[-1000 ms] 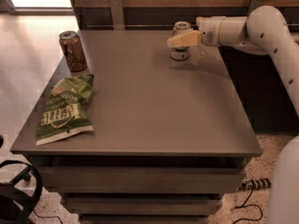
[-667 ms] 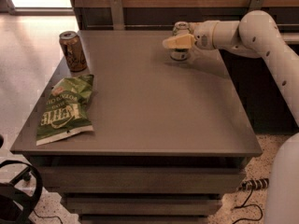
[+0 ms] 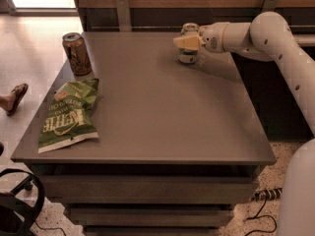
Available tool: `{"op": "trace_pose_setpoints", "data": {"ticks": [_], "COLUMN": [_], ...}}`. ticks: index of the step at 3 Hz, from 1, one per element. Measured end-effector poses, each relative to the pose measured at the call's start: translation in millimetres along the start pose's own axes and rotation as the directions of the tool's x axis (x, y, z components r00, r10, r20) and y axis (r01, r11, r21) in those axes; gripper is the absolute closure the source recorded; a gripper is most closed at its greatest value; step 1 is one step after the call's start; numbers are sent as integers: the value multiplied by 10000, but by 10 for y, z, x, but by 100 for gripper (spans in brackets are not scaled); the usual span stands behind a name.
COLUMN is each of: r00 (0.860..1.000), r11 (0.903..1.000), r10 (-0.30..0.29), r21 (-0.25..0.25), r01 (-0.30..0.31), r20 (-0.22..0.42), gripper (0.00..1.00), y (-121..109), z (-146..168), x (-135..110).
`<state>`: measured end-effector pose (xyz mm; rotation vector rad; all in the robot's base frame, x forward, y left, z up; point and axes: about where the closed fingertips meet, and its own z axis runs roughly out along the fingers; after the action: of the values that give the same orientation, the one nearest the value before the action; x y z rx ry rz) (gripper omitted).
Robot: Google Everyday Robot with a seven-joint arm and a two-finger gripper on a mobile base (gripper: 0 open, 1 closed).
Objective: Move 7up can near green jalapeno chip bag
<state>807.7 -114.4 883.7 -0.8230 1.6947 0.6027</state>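
The 7up can (image 3: 189,30), pale with a silver top, stands upright at the far right of the grey table (image 3: 162,117). My gripper (image 3: 187,43) reaches in from the right and is closing around the can's middle; one yellow finger (image 3: 184,42) lies across the can's front. The can's base (image 3: 186,59) rests on the table. The green jalapeno chip bag (image 3: 69,116) with white "Kettle" lettering lies flat at the near left of the table, far from the can and gripper.
A brown-gold can (image 3: 77,53) stands upright at the far left corner, just behind the bag. A wooden wall with metal brackets (image 3: 123,11) runs behind the table. A person's sandalled foot (image 3: 12,98) shows on the floor at left.
My gripper has slid a little to the left along the can and levelled out. The can, the bag and the brown-gold can have not moved.
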Motion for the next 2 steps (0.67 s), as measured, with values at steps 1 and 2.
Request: {"op": "trace_pose_setpoints", "data": {"ticks": [1, 2], "r00": [10000, 10000], "r11": [10000, 10000], "r10": [6, 11], "r21": [-52, -94], "r01": [-6, -11], "r20": [-6, -10], "gripper": [89, 100], "y": [20, 36], "z": [33, 58], "x": [5, 8]}}
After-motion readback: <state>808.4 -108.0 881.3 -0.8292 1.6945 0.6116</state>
